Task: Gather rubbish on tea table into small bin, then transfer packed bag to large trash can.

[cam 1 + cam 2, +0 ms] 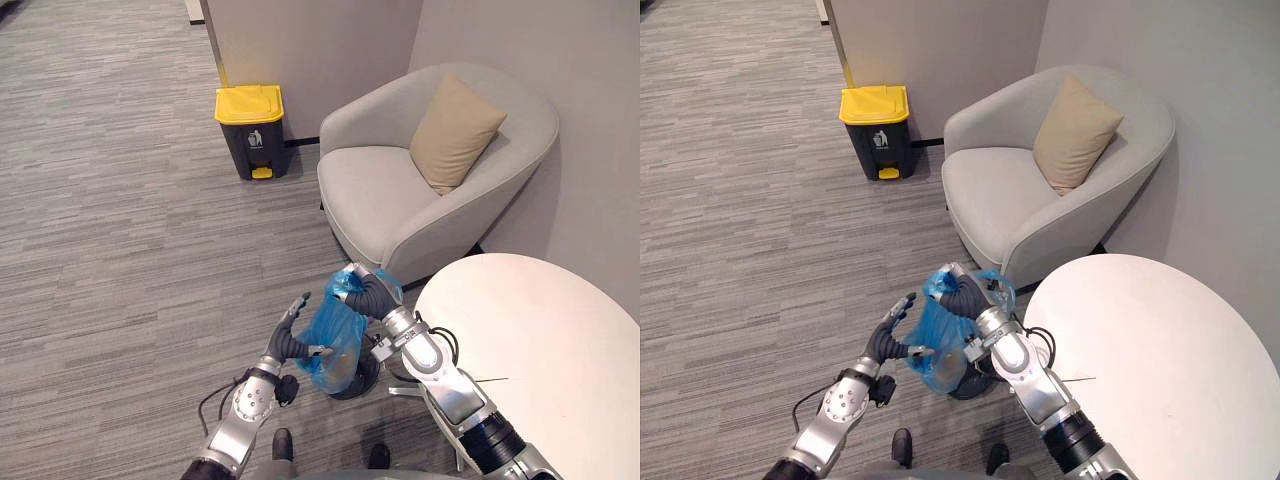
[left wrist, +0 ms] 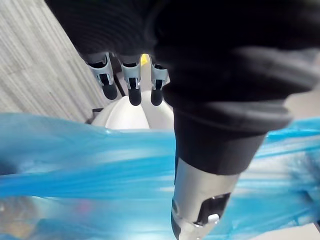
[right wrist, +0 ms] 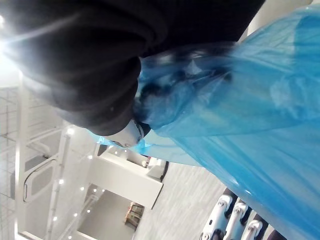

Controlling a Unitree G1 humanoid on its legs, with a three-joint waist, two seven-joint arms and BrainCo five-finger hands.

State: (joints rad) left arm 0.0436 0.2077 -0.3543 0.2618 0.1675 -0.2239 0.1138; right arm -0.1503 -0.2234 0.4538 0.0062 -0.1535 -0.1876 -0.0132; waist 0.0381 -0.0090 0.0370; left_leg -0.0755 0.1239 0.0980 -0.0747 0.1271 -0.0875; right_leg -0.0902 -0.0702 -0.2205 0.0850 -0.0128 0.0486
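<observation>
Right hand [image 1: 368, 295]: fingers curled tight round the gathered neck of the blue bag [image 1: 335, 342]. The bag hangs straight below them, long axis vertical. Left hand [image 1: 286, 345]: fingers straight, holding nothing, just beside the bag's flank. The large trash can [image 1: 250, 130] stands well ahead of both sets of fingers, offset left, lid down. I judge the free left hand nearer it. Table [image 1: 540, 340] lies to the right.

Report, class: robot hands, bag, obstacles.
Right robot hand shut on neck of translucent blue plastic bag. Left robot hand open beside it. Yellow-lidded dark bin ahead; grey fabric armchair to its right.
</observation>
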